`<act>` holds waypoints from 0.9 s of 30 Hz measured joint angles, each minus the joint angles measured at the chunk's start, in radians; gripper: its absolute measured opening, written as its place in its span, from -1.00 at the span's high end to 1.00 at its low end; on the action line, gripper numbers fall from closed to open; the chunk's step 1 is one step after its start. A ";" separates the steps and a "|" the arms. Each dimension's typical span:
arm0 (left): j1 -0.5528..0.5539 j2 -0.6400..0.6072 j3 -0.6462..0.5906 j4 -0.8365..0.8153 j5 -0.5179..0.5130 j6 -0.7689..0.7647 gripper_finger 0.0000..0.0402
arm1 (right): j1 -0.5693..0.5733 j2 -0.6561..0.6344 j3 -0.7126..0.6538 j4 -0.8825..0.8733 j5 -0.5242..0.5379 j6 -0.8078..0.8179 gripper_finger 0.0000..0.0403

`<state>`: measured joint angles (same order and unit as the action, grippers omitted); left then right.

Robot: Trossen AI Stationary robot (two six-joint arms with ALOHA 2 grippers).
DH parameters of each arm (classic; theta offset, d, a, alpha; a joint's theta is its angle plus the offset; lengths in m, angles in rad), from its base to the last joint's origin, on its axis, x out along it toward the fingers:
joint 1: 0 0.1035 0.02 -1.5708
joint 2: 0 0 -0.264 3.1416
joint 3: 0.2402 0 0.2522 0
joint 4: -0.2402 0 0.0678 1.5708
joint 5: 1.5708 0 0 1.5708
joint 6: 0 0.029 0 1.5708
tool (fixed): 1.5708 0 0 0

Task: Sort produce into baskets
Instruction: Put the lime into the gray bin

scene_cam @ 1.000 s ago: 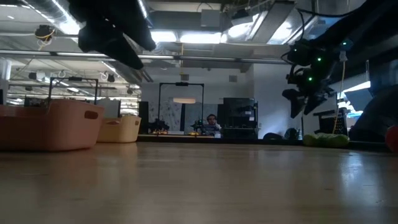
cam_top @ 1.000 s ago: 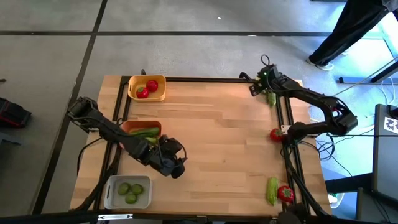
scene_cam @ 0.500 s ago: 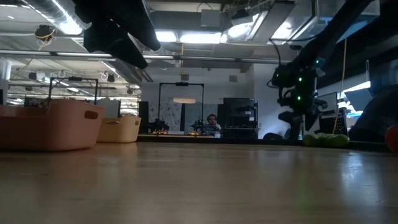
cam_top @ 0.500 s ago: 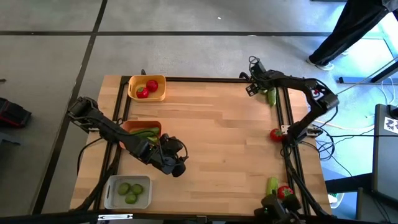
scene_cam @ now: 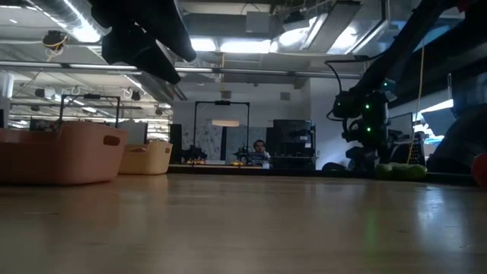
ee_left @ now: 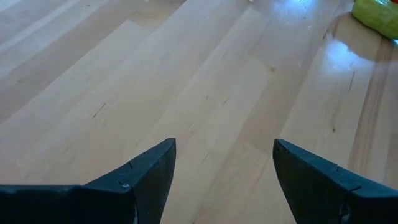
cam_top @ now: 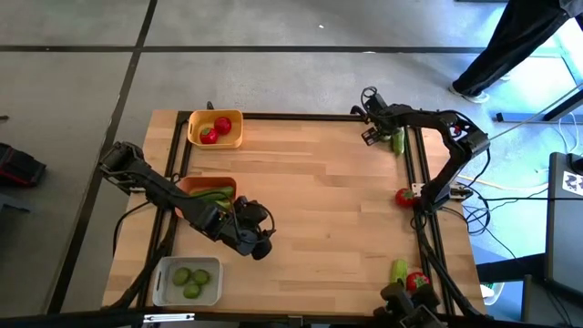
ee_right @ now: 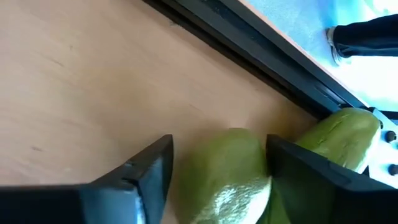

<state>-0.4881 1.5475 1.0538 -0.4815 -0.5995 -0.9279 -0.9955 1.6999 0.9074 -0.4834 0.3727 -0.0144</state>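
My right gripper (cam_top: 372, 129) is open and low at the table's far right corner. In the right wrist view its fingers stand on either side of the rounded end of a green cucumber-like piece (ee_right: 227, 171), and a second green piece (ee_right: 341, 140) lies just beyond. These pieces show in the high view (cam_top: 397, 141) and in the low view (scene_cam: 399, 171). My left gripper (cam_top: 253, 240) is open and empty above the bare table, near the orange basket (cam_top: 196, 185), which holds cucumbers. The yellow basket (cam_top: 235, 138) holds two tomatoes. The white-grey basket (cam_top: 164, 273) holds limes. My right gripper's fingers point down at the green piece's end (ee_right: 249, 155), one on each side. One finger (ee_right: 292, 168) stands right against it. I cannot tell whether it touches. The piece lies on the table.
A tomato (cam_top: 404, 196) lies at the table's right edge. A cucumber (cam_top: 398, 271) and a tomato (cam_top: 417, 281) lie at the near right corner. A black frame rail (cam_top: 421, 182) runs along the right side. A person's legs (cam_top: 510, 46) show beyond the far right corner.
My right gripper has gone down from well above the table to table height at the far right corner and come over the green pieces there. Its arm has swung toward the far edge. The produce has not moved.
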 joint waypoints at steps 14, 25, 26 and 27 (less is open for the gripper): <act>0.011 0.000 0.000 0.000 -0.002 0.001 -0.31 | 0.001 -0.004 0.045 -0.038 -0.211 -0.012 0.48; 0.023 0.000 0.000 0.000 -0.011 0.022 -0.31 | 0.130 -0.061 0.042 0.049 -0.415 -0.014 0.44; 0.025 0.000 0.000 0.000 -0.011 0.022 -0.31 | 0.148 -0.070 0.042 0.055 -0.424 -0.015 0.44; 0.026 0.000 0.000 0.000 -0.011 0.022 -0.31 | 0.167 -0.080 0.042 0.059 -0.430 -0.016 0.44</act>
<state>-0.4622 1.5475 1.0538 -0.4815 -0.6109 -0.9059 -0.8280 1.6202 0.9493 -0.4246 -0.0572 -0.0302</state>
